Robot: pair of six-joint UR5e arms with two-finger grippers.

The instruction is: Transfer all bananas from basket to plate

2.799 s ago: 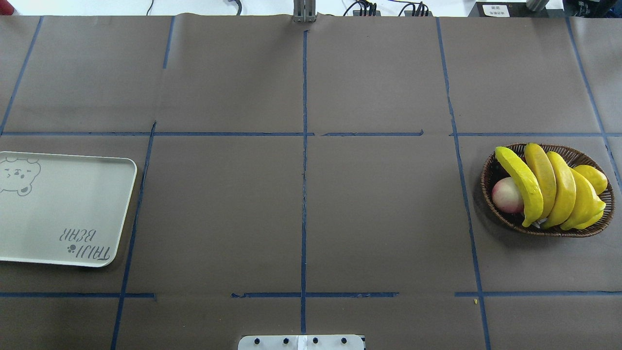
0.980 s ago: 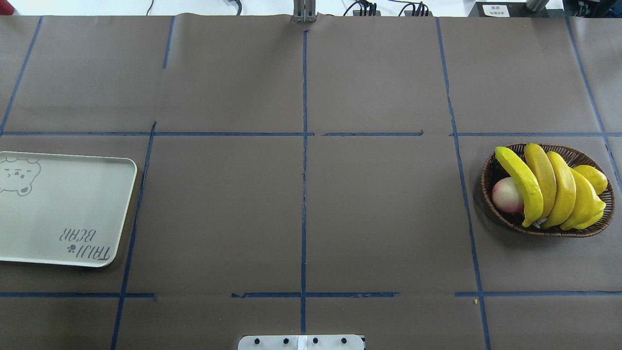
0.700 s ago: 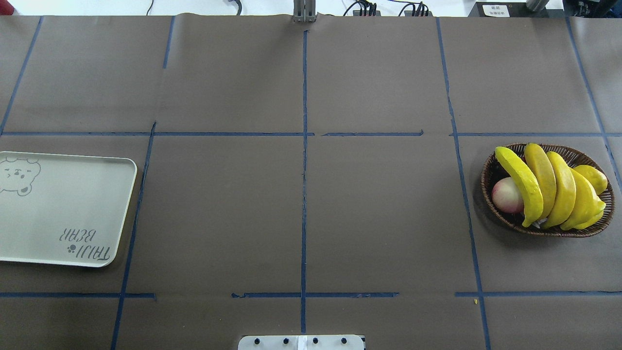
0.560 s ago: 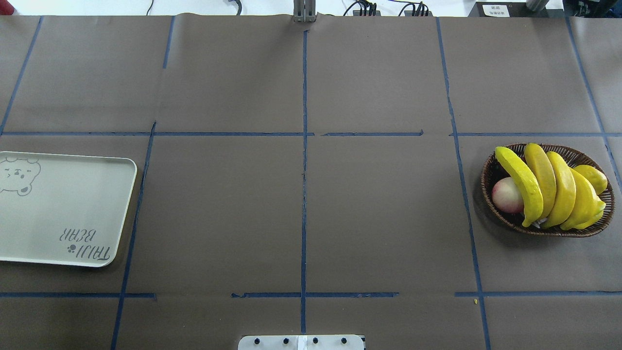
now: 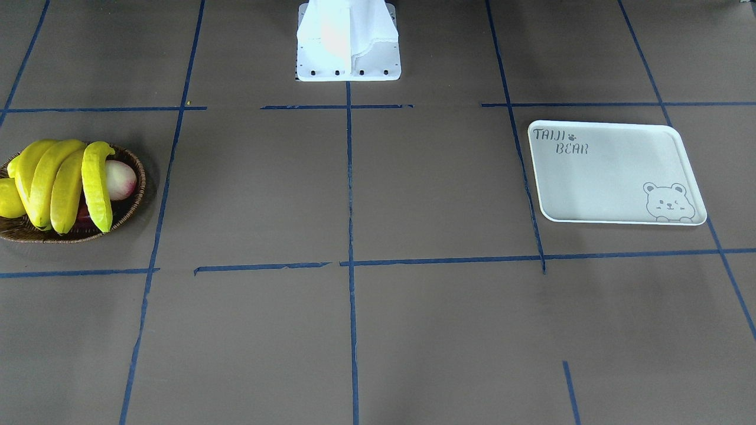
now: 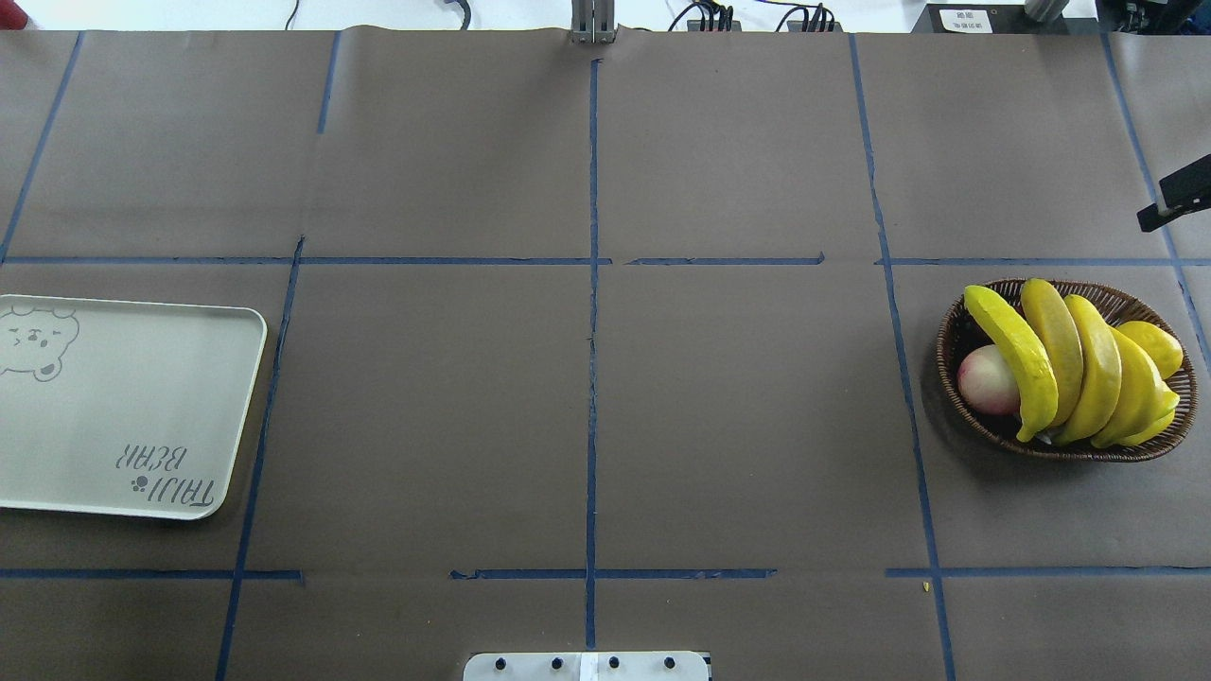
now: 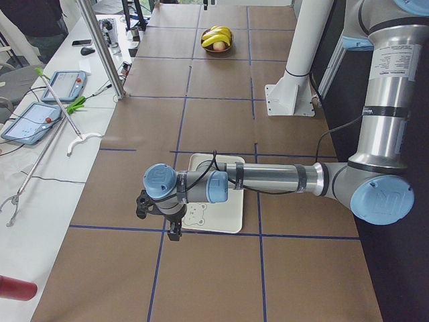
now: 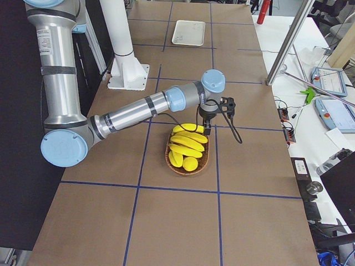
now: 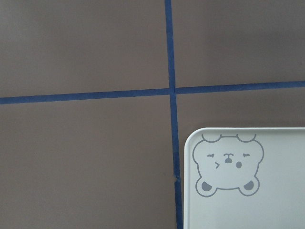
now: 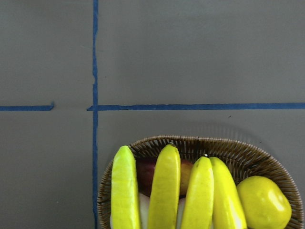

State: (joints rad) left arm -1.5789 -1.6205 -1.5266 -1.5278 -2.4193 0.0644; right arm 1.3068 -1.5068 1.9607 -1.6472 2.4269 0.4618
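Four bananas are packed side by side in the basket, at the right of the overhead view. They look hard, smooth and light, and are likely best pinched across the middle. Whether the right gripper or left gripper is spread cannot be told.

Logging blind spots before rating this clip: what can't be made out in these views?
Left tool: shows only in the exterior left view, small.
Right tool: overhead's right edge crops it to a dark sliver.
Dark reddish item in the basket: mostly covered by bananas, right wrist view.
Plate: cut off by overhead's left edge.
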